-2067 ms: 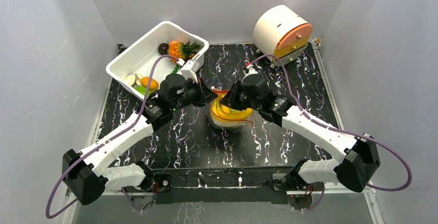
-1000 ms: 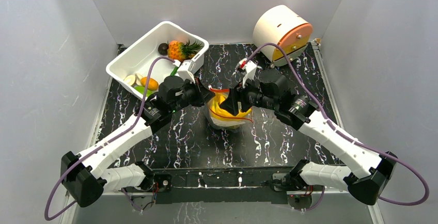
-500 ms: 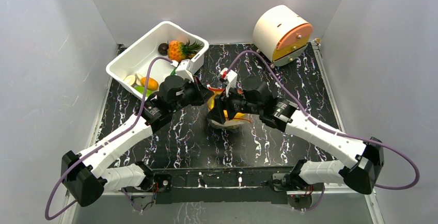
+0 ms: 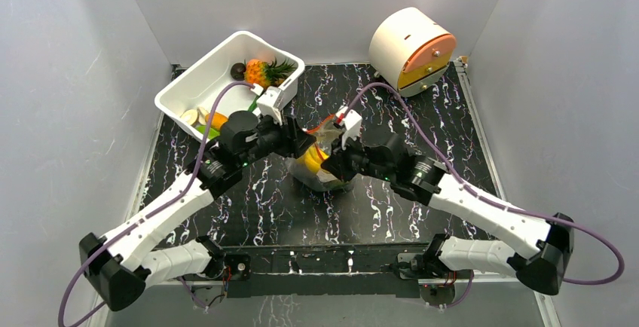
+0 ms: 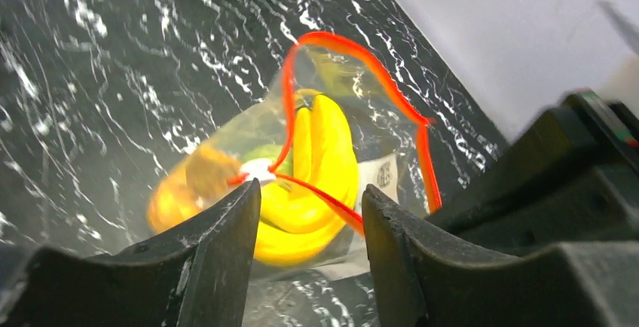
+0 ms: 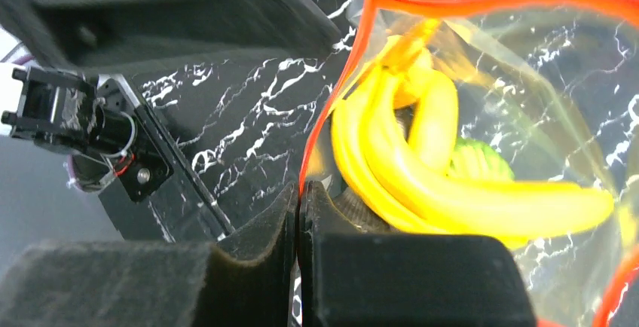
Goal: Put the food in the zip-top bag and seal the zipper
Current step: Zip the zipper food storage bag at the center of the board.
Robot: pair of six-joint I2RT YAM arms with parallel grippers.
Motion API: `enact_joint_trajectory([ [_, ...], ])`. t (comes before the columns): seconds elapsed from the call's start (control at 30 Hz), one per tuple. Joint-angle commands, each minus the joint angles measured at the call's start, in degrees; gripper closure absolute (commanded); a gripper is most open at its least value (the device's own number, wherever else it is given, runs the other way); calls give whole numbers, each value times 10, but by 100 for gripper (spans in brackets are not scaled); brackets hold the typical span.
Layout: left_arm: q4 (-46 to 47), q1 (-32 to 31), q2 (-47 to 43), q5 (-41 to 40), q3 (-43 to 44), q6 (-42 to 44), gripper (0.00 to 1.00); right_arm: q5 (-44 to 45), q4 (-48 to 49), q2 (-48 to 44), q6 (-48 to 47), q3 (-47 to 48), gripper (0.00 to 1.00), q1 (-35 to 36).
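Note:
The zip-top bag point(image 4: 325, 178) sits mid-table, its mouth gaping, with yellow bananas point(image 4: 310, 163) inside. In the left wrist view the bag point(image 5: 362, 116) holds bananas point(image 5: 324, 169) and an orange piece point(image 5: 181, 191), ringed by the red zipper point(image 5: 287, 101). My left gripper point(image 5: 310, 200) is open just short of the bag, at its left in the top view point(image 4: 307, 145). My right gripper point(image 6: 299, 199) is shut on the zipper point(image 6: 325, 123) at the mouth's edge, with bananas point(image 6: 452, 199) and a green fruit point(image 6: 475, 160) beyond. More food lies in the tub.
A white tub point(image 4: 197, 78) at the back left holds a toy pineapple point(image 4: 260, 71) and several other pieces point(image 4: 215, 120). A round white and orange device point(image 4: 412, 44) stands at the back right. Both arms meet over the bag.
My left gripper has opened and let go of the bag's rim. My right gripper has swung down to the near side of the mouth and shut on the zipper. The bag shifted slightly left.

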Motion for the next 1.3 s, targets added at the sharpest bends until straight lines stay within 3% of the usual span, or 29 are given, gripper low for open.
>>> enact_joint_trajectory([
  [0.0, -1, 1, -68, 98, 16, 217, 50, 6, -3, -59, -17, -30, 100, 2],
  [0.1, -34, 2, -87, 182, 13, 349, 54, 11, -6, -84, -13, -46, 100, 2],
  [0.23, -82, 2, -88, 231, 11, 416, 54, 12, 5, -99, 1, -55, 100, 2],
  [0.37, -117, 1, -103, 221, 1, 449, 49, 8, 13, -98, 12, -55, 100, 2],
  [0.6, -72, 1, -146, 138, -92, 516, 46, -14, 31, -105, 25, -68, 100, 2],
  [0.9, 59, 5, -87, 158, -132, 551, 46, -12, 25, -117, 24, -68, 100, 2],
  [1.0, 80, 15, -82, 184, -141, 545, 58, -13, 31, -124, 27, -77, 100, 2],
  [1.03, 86, 18, -83, 193, -143, 540, 67, -14, 31, -125, 28, -79, 100, 2],
  [1.07, 94, 19, -86, 196, -146, 535, 86, -16, 31, -125, 29, -80, 100, 2],
  [1.1, 104, 19, -90, 195, -150, 528, 94, -18, 31, -127, 30, -81, 100, 2],
  [1.27, 119, 20, -93, 222, -152, 525, 100, -9, 17, -137, 27, -80, 100, 2],
])
